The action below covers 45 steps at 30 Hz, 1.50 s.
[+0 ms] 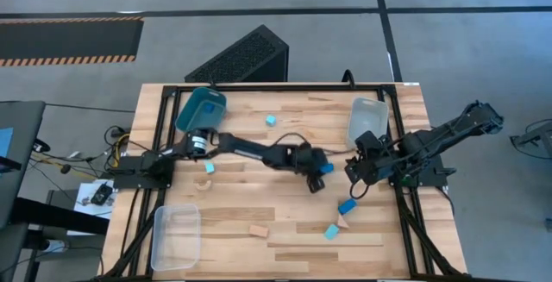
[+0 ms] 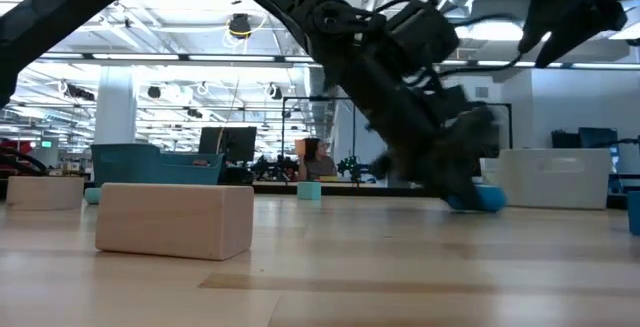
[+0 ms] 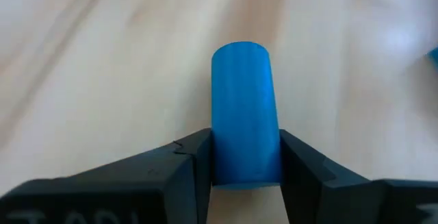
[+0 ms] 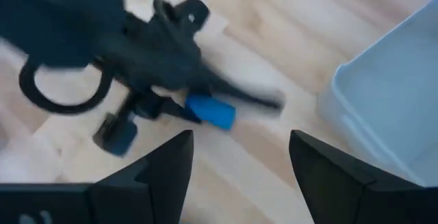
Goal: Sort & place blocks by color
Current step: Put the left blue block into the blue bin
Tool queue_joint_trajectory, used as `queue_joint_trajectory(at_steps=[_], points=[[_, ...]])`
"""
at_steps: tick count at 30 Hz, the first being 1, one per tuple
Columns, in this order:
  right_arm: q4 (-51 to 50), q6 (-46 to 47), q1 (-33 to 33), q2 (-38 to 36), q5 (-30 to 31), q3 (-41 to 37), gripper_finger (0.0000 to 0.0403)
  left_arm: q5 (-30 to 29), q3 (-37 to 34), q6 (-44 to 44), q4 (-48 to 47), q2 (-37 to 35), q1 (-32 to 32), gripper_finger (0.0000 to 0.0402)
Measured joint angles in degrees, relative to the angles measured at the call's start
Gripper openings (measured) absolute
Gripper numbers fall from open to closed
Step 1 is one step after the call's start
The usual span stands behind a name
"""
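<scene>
Near table middle, left gripper (image 1: pixel 317 176) low over bare wood, fingers (image 3: pixel 195 162) pressed on both sides of dark blue rounded bar block (image 3: pixel 244 111); grip taken at near end, so most of bar stays visible ahead; bar seems just above table level, already moving with gripper; teal plastic bin (image 1: pixel 200 109) at far left corner is likely target for blue pieces; right gripper (image 1: pixel 355 172) waits just beside, fingers (image 4: pixel 164 166) spread wide, holding nothing, next to whitish-grey plastic bin (image 1: pixel 368 120); other blocks scattered, tan wooden block (image 2: pixel 175 220) close to front edge.
</scene>
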Motion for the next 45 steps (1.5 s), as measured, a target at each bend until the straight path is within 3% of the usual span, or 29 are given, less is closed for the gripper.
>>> queue_joint_trajectory(at_steps=[3, 9, 19, 27, 35, 45], points=[[0.0, -1.9, -2.1, 0.0, 1.5, 0.0, 0.0264, 2.5, -0.2, 0.2, -6.1, -4.2, 2.3, 0.0100], [1.1, -5.8, -9.0, 0.0, 1.8, 0.0, 0.0264, -3.9, -3.6, 7.0, -15.0, -16.7, 7.5, 0.0115], [10.5, -7.2, -16.0, 0.0, 4.1, 0.0, 0.0264, -0.4, -34.7, 7.6, -11.0, -41.7, 26.4, 0.0109], [19.4, -13.1, -24.1, 0.0, 1.6, 0.0, 0.0264, -5.3, -50.1, 2.6, -15.8, -59.1, 38.7, 0.0110], [24.3, -16.5, -26.5, 4.2, -3.9, 0.1, 0.0264, -6.0, -56.8, -2.5, -21.1, -63.3, 46.9, 0.0125], [28.7, -13.7, -24.8, 12.0, -6.7, 0.0, 0.0264, -3.4, -59.1, -8.3, -22.8, -62.9, 51.5, 0.0127]])
